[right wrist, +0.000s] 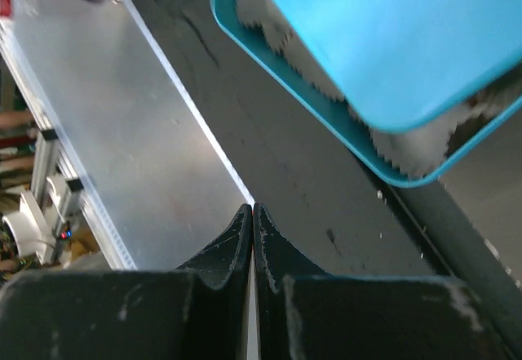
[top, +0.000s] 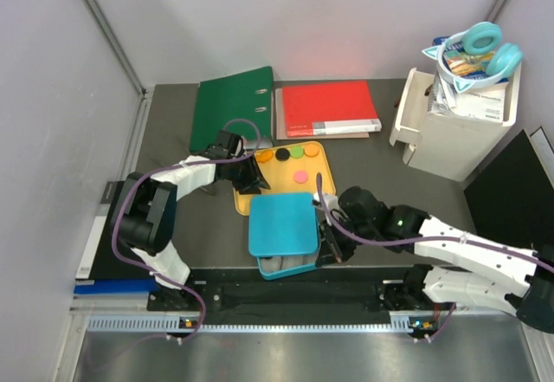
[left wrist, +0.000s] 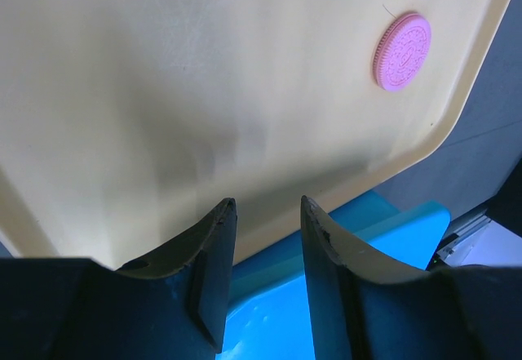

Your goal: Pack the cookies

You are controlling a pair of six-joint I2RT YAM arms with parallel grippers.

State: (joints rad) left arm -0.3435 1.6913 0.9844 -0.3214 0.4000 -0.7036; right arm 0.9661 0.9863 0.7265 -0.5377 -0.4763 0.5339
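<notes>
- The cookies (top: pixel 282 152) lie on the yellow tray (top: pixel 277 183): a row is set along its far rim, and a pink cookie (left wrist: pixel 402 50) sits alone near the middle.
- The left hand (left wrist: pixel 261 205) is held over the tray's left near rim, its fingers partly spread and nothing pinched. The right hand (right wrist: pixel 253 211) is pressed together, empty, just right of the blue box (top: pixel 286 267).
- Shifting the blue box's lid with the right hand is judged to be the step in hand. The pink cookie would best be straddled squarely before the fingers are closed.
- The box is largely covered by its lid (top: pixel 281 223), which overlaps the tray's near rim. Only a near strip with paper cups (right wrist: pixel 408 144) is exposed, so the lid should probably be shifted first.
- Open worktop (top: pixel 389 183) is found right of the tray. The far side is crowded by the green binder (top: pixel 232 105) and red book (top: pixel 327 109).
</notes>
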